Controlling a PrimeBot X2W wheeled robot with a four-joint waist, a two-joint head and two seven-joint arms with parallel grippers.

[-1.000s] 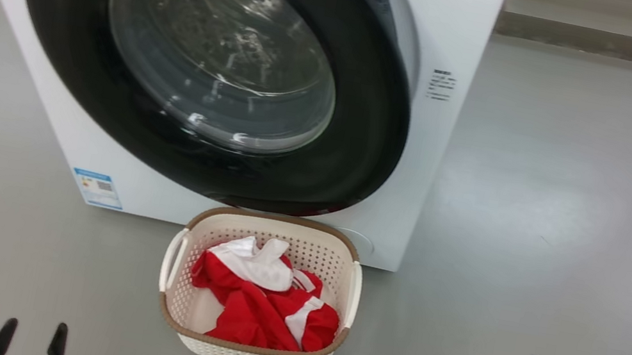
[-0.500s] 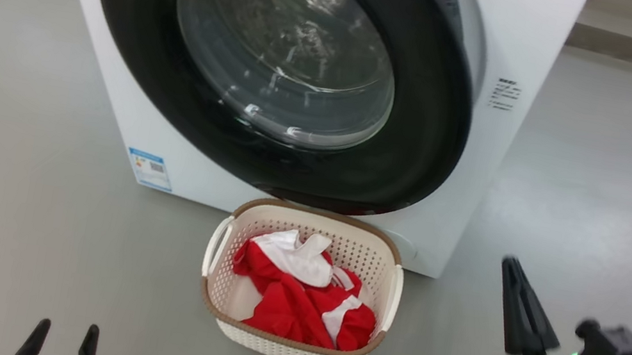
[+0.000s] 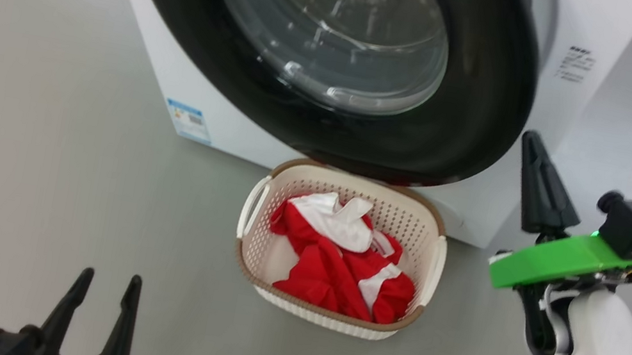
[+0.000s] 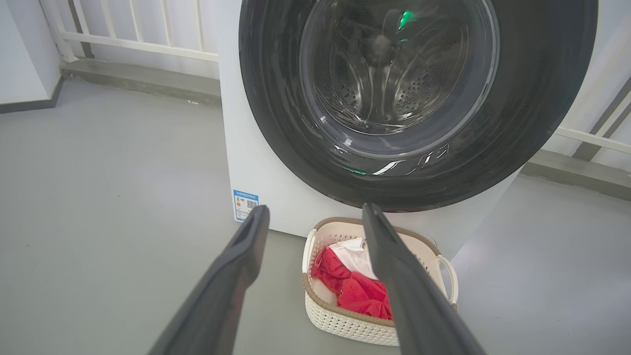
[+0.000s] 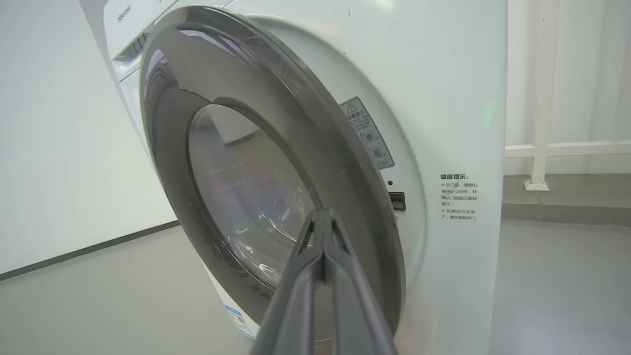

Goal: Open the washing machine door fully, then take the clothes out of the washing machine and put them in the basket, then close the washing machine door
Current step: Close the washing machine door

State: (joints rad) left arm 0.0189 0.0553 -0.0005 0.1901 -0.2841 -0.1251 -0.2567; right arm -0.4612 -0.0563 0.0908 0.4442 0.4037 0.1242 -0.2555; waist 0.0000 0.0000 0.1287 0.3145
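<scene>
Holds the left gripper (image 3: 111, 277) low at the left over the floor (image 3: 45, 91), fingers spread wide on nothing, probably parked clear with the unloading apparently done. Has the clothes (image 3: 340, 260) bunched in the basket (image 3: 323, 323) at centre, standing right under the washing machine door (image 3: 485, 103), seemingly placed there for a short drop out of the washing machine (image 3: 557, 135). Points the right gripper (image 3: 532, 141), fingers pressed together and empty, up beside the door's right edge, near the machine's white front: judged a blunt tip for pushing the door, ajar on that side, fully shut.
</scene>
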